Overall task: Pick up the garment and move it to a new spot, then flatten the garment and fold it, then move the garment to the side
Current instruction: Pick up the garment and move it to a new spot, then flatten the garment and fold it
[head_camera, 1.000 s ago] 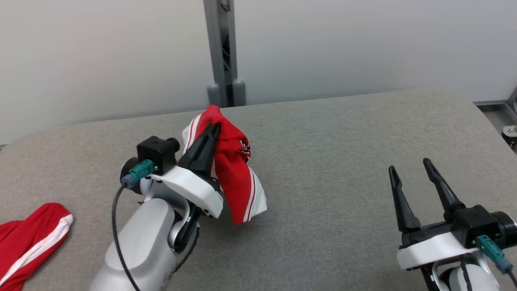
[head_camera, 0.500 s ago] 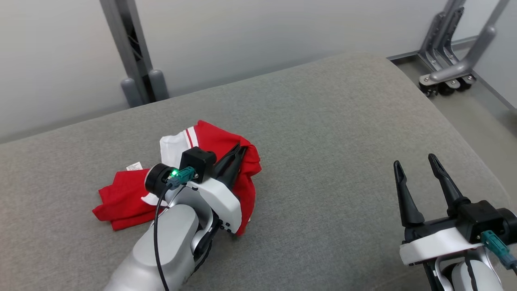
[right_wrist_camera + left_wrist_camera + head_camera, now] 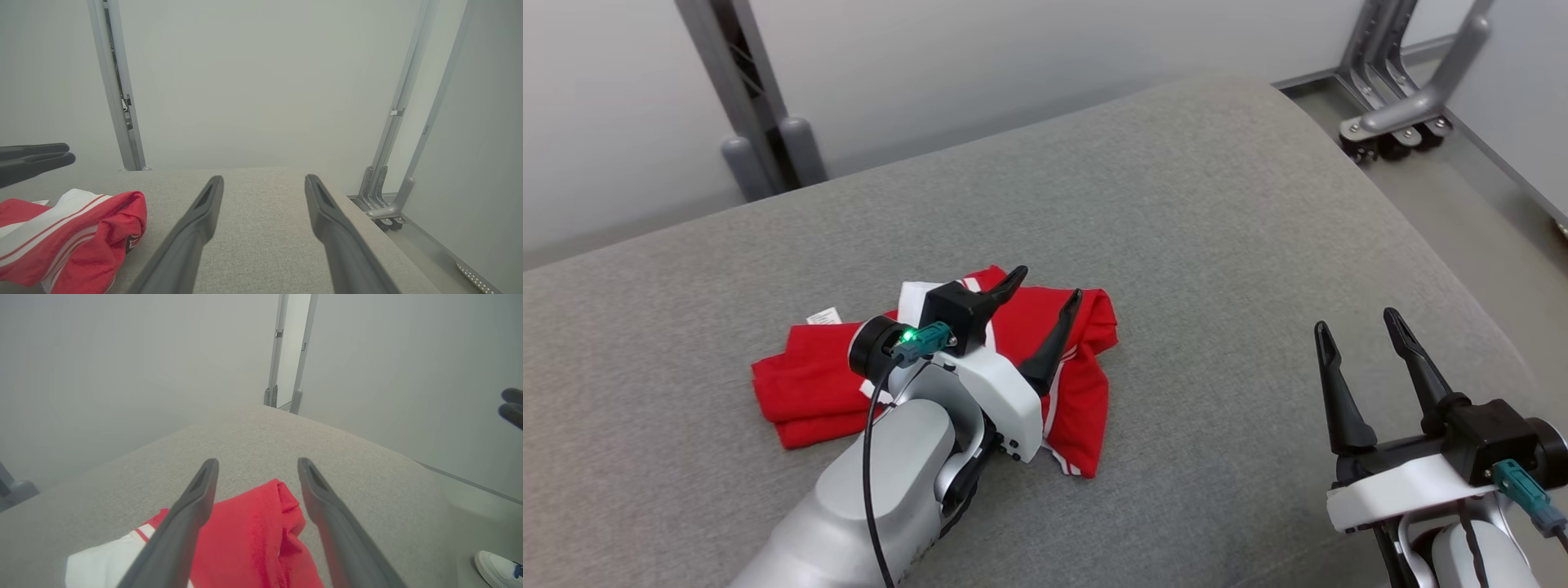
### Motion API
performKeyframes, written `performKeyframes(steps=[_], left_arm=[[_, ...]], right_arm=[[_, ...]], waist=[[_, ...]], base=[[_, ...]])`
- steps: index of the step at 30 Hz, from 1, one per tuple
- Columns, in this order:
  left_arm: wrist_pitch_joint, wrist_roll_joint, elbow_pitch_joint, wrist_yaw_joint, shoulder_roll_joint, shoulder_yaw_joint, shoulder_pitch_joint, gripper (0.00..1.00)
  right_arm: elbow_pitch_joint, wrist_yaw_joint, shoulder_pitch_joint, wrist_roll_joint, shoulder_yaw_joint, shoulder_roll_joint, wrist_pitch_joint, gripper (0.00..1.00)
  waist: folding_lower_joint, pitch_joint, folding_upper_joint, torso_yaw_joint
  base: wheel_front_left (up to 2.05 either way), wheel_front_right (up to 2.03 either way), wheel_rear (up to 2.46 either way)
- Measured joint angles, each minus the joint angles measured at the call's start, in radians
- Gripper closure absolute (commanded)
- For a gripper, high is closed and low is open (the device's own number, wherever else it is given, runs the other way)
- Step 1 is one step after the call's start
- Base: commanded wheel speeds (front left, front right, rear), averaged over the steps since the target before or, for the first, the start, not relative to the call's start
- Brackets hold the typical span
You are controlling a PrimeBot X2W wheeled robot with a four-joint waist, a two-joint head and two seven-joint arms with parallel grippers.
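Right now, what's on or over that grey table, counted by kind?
Garments: 2
Grippers: 2 (left gripper, right gripper)
Total: 4

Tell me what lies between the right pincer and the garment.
Only bare grey padding. The head view shows the stretch from the garment to the right pincer with no object on it.

From where I stand, there is one red-and-white garment (image 3: 800,392), with one white tag (image 3: 823,316), at mid-frame on one grey padded table (image 3: 1217,245). There are two grippers, each with two dark fingers: left gripper (image 3: 1049,282) centre, right gripper (image 3: 1354,320) lower right. One metal post (image 3: 739,106) stands upper left and one wheeled frame (image 3: 1409,98) upper right. One white shoe (image 3: 496,568) shows at the left wrist view's lower right corner.
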Motion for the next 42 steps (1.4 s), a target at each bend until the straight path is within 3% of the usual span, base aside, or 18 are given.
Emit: performKeyframes(steps=[5, 11, 15, 22, 26, 32, 37, 42], left_arm=[[0.000, 0.014, -0.033, 0.022, 0.000, 0.077, 0.021, 0.00], [-0.002, 0.134, -0.135, 0.061, 0.045, 0.232, 0.121, 0.00], [-0.002, 0.206, -0.210, 0.055, 0.086, 0.329, 0.220, 0.00], [-0.002, 0.289, -0.307, 0.051, 0.108, 0.504, 0.405, 0.00], [-0.002, 0.313, -0.369, 0.028, 0.075, 0.607, 0.514, 0.00], [-0.002, 0.391, -0.479, 0.028, 0.023, 0.755, 0.654, 0.00], [-0.002, 0.453, -0.518, 0.009, 0.004, 0.806, 0.738, 0.00], [-0.002, 0.445, -0.540, 0.005, 0.002, 0.820, 0.761, 0.00]], right_arm=[[-0.009, 0.000, 0.006, 0.000, 0.000, 0.000, 0.000, 0.00], [-0.033, 0.000, 0.024, 0.002, 0.008, 0.000, 0.000, 0.00], [-0.043, 0.000, 0.038, -0.007, 0.014, 0.001, 0.000, 0.00], [-0.043, 0.000, 0.057, -0.040, 0.041, 0.001, 0.000, 0.00], [-0.037, 0.000, 0.064, -0.043, 0.042, 0.000, 0.000, 0.00], [-0.029, 0.000, 0.085, -0.033, 0.050, 0.001, 0.000, 0.00], [-0.012, 0.000, 0.104, -0.029, 0.063, 0.001, 0.000, 0.00], [-0.007, 0.000, 0.108, -0.029, 0.066, 0.001, 0.000, 0.00]], waist=[[0.0000, -0.031, 0.0000, 0.047], [0.0000, -0.072, 0.0000, 0.129], [0.0001, -0.097, 0.0000, 0.191], [0.0001, -0.140, 0.0000, 0.293], [0.0000, -0.167, 0.0000, 0.335], [0.0000, -0.196, -0.0001, 0.371], [0.0000, -0.201, 0.0000, 0.382], [0.0000, -0.197, 0.0000, 0.383]], base=[[0.00, 0.00, 0.00], [0.00, 0.00, 0.00], [0.00, 0.00, 0.00], [0.00, 0.00, 0.00], [0.00, 0.00, 0.00], [0.00, 0.00, 0.00], [0.00, 0.00, 0.00], [0.00, 0.00, 0.00]])
